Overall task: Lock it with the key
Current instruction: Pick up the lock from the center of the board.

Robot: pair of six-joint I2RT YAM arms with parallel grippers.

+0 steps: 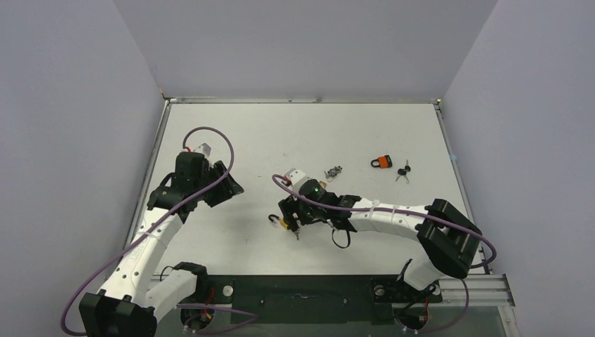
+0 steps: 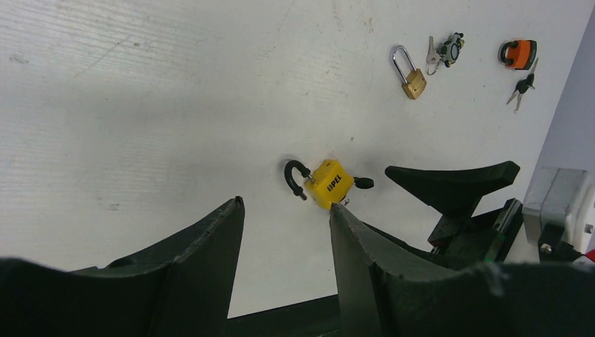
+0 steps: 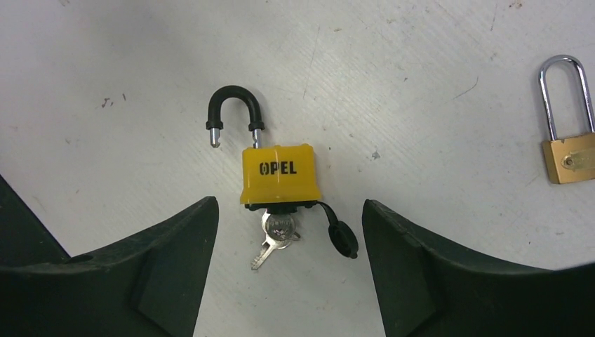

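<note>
White table (image 3: 421, 56). Yellow padlock (image 3: 279, 172) lies flat, key (image 3: 279, 228) seems in keyhole, shackle (image 3: 234, 105) open, swung aside. Right pincer (image 3: 289, 205) wide open astride padlock's key end, holds nothing. Left pincer (image 2: 288, 207) partly open, empty, well left of padlock. Remaining, I judge: press shackle in, turn key.

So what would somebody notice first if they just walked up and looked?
The bright yellow padlock marked OPEL, lying mid-table with its black shackle open and a silver key stuck in its bottom. The right claw hangs open just over it. A small brass padlock lies nearby, and an orange padlock sits toward the far right.
</note>
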